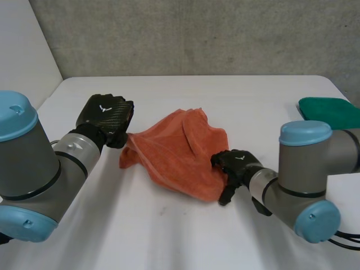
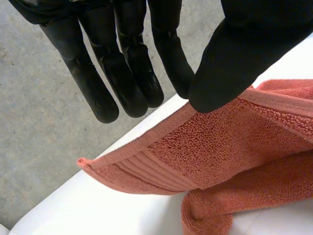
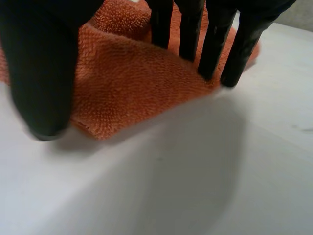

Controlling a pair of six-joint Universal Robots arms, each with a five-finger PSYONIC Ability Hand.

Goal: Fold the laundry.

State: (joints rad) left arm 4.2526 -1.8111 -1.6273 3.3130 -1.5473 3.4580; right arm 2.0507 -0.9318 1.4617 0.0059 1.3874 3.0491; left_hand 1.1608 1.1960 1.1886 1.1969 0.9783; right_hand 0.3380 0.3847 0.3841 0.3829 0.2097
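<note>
An orange towel (image 1: 180, 152) lies crumpled in the middle of the white table (image 1: 169, 236). My left hand (image 1: 104, 115) is at the towel's left edge. In the left wrist view its thumb (image 2: 230, 63) pinches the hemmed edge of the towel (image 2: 234, 147) against a finger, and the corner beside it juts out above the table. My right hand (image 1: 236, 163) is at the towel's near right edge. Its straight fingers (image 3: 210, 44) press down on the towel (image 3: 127, 88), with the thumb (image 3: 44, 73) apart at the towel's rim.
A green cloth (image 1: 329, 111) lies at the table's far right, behind my right arm. A white wall stands at the table's left. A grey wall stands behind the table.
</note>
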